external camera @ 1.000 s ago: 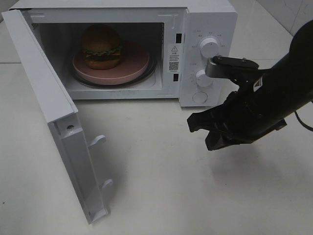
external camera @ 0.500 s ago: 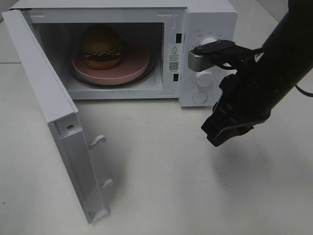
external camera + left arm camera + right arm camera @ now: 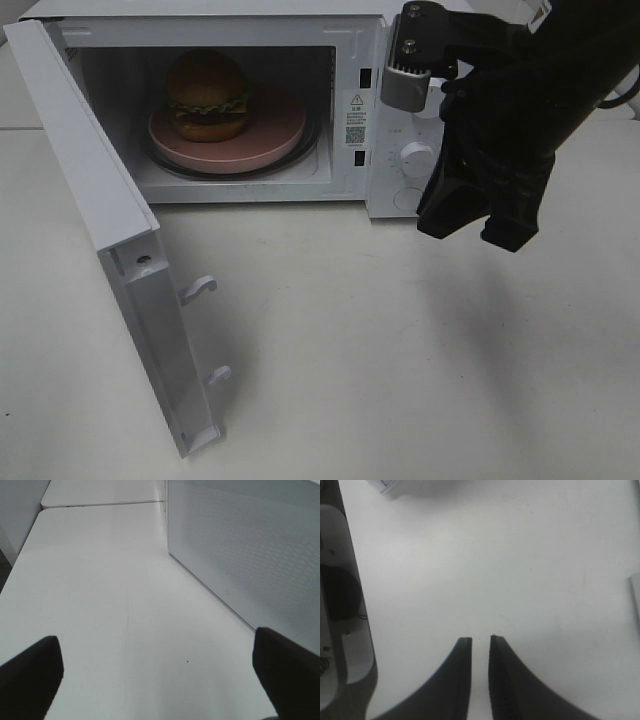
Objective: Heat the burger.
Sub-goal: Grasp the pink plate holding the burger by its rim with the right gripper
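Black right claw (image 3: 480,644) risen before microwave (image 3: 250,30), nearly closed, empty, left claw (image 3: 160,672) spread wide

brown burger (image 3: 207,95), pink plate (image 3: 272,126), white microwave (image 3: 384,192)

The burger (image 3: 207,95) sits on the left part of a plate (image 3: 275,128) inside the microwave (image 3: 385,195), which stands at the back of the table (image 3: 400,350). Its door (image 3: 100,190) stands open on the left, reaching forward, and the knob (image 3: 415,158) lies right of the cavity. The right gripper (image 3: 478,228) hangs over the table just before that knob.
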`<state>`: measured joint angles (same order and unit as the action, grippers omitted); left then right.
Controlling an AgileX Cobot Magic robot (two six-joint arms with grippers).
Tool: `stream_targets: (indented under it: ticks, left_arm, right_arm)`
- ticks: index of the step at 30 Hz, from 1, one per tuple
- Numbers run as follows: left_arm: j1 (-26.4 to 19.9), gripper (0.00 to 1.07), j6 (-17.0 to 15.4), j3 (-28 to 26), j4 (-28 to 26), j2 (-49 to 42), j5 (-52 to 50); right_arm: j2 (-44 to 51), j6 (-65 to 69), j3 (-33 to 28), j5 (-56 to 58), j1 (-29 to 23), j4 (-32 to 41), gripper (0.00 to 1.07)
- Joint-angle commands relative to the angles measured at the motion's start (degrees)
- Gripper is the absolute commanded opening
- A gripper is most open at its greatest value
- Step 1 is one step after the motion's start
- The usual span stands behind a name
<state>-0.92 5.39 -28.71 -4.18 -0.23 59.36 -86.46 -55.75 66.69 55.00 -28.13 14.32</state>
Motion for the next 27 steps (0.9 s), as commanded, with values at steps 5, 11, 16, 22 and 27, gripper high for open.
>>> stream_targets:
  ticks: [5, 11, 16, 22, 27]
  left_arm:
    - [-0.06, 0.98, 0.00, 0.11, -0.34, -1.38, -0.40]
    - [-0.06, 0.98, 0.00, 0.11, -0.34, -1.38, -0.40]
    - [-0.06, 0.98, 0.00, 0.11, -0.34, -1.38, -0.40]
    - [-0.06, 0.98, 0.00, 0.11, -0.34, -1.38, -0.40]
    - [-0.06, 0.98, 0.00, 0.11, -0.34, -1.38, -0.40]
  right_arm:
    - [0.23, -14.67, 2.81, 1.38, 0.06, -2.75, 0.19]
    - [0.23, -17.36, 2.75, 0.00, -0.06, -8.37, 0.28]
    - [0.23, -17.36, 2.75, -2.35, -0.06, -11.23, 0.43]
    - [0.23, -17.30, 2.75, -5.21, -0.06, -11.40, 0.62]
    - [0.23, -16.50, 2.75, -7.39, -0.11, -11.29, 0.82]
